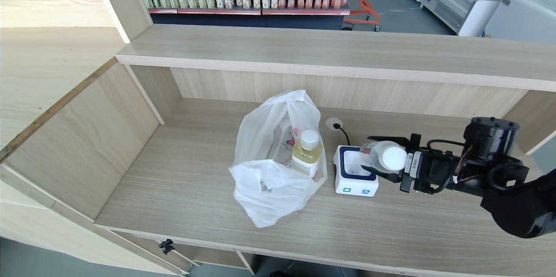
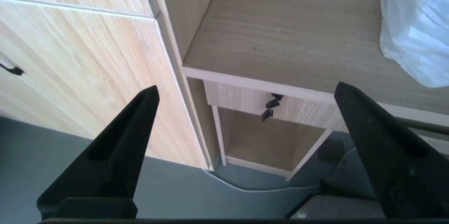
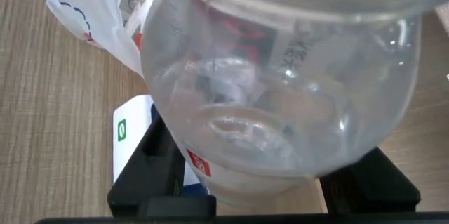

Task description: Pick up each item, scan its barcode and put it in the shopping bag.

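The right gripper (image 1: 372,155) is clamped across a clear plastic bottle with a white cap (image 1: 386,156), held tilted, cap up, just above the white-and-blue box scanner (image 1: 354,183), evidently to present its barcode, beside the white plastic shopping bag (image 1: 269,190) containing a yellow drink bottle (image 1: 306,153); the left gripper (image 2: 245,90) hangs wide apart, holding nothing.

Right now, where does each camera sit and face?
Head view: on the robot's head, looking forward and down at the counter, shopping bag and scanner; right arm shows, right gripper shut on the clear bottle.
Left wrist view: on the left wrist, looking down past the counter's front edge to the floor; open left gripper frames it.
Right wrist view: on the right wrist, looking along the held bottle toward the scanner; fingers flank the bottle.
Shared: all show the bag; head and right wrist share bottle and scanner.
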Robot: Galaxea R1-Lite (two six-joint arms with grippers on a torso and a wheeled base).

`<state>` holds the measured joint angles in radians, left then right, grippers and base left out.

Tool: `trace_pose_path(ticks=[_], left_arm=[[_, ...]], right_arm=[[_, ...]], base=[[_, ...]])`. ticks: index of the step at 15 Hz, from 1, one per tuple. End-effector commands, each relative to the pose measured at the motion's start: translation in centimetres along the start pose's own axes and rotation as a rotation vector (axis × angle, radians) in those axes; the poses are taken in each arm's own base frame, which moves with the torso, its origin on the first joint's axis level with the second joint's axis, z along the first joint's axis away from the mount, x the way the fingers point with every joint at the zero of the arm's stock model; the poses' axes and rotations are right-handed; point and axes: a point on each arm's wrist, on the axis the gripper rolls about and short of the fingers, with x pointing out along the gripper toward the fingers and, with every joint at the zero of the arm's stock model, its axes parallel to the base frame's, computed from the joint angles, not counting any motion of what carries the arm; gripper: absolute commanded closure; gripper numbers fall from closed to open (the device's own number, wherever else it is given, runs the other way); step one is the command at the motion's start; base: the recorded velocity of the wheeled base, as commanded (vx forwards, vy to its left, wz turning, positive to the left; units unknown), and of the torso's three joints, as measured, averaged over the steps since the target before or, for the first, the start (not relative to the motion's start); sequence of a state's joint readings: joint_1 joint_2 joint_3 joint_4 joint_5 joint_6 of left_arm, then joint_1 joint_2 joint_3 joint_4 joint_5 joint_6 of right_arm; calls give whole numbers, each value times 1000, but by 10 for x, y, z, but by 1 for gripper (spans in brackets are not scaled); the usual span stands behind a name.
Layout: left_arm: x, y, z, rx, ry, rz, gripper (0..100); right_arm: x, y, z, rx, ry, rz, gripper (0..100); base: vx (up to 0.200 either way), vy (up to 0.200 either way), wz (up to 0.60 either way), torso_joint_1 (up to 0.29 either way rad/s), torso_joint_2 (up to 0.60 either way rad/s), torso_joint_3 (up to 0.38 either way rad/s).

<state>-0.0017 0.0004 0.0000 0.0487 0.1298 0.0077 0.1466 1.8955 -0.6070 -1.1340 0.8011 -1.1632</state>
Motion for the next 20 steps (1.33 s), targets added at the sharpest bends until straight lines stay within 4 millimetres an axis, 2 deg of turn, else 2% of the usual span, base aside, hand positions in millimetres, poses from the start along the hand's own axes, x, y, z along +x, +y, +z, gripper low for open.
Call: trace_pose_path(ticks=[1, 3, 6, 10, 14, 15, 17, 19, 20], left_arm=[[0, 0, 0, 0, 0, 1, 0], [0, 0, 0, 0, 0, 1, 0], [0, 0, 0, 0, 0, 1, 0], [0, 0, 0, 0, 0, 1, 0], [0, 0, 0, 0, 0, 1, 0], [0, 0, 0, 0, 0, 1, 0], [0, 0, 0, 0, 0, 1, 0], [0, 0, 0, 0, 0, 1, 0], [0, 0, 0, 0, 0, 1, 0]], right_arm=[[8, 2, -10, 8, -5, 12, 100], [21, -5, -20, -11, -43, 9, 100], [32, -5, -30, -12, -60, 16, 100], [37, -1, -37, -9, -58, 25, 100], [36, -5, -35, -19, -63, 18, 100], [34, -9, -30, -25, -70, 9, 100], [28, -28, -5, 10, -109, -30, 100], [21, -56, 31, 195, -168, -91, 100], [19, -63, 37, 237, -178, -110, 100]], base=[[0, 0, 0, 0, 0, 0], [0, 0, 0, 0, 0, 0], [0, 0, 0, 0, 0, 0], [0, 0, 0, 0, 0, 0], [0, 0, 0, 0, 0, 0], [0, 0, 0, 0, 0, 0], [0, 0, 0, 0, 0, 0], [0, 0, 0, 0, 0, 0], [0, 0, 0, 0, 0, 0]])
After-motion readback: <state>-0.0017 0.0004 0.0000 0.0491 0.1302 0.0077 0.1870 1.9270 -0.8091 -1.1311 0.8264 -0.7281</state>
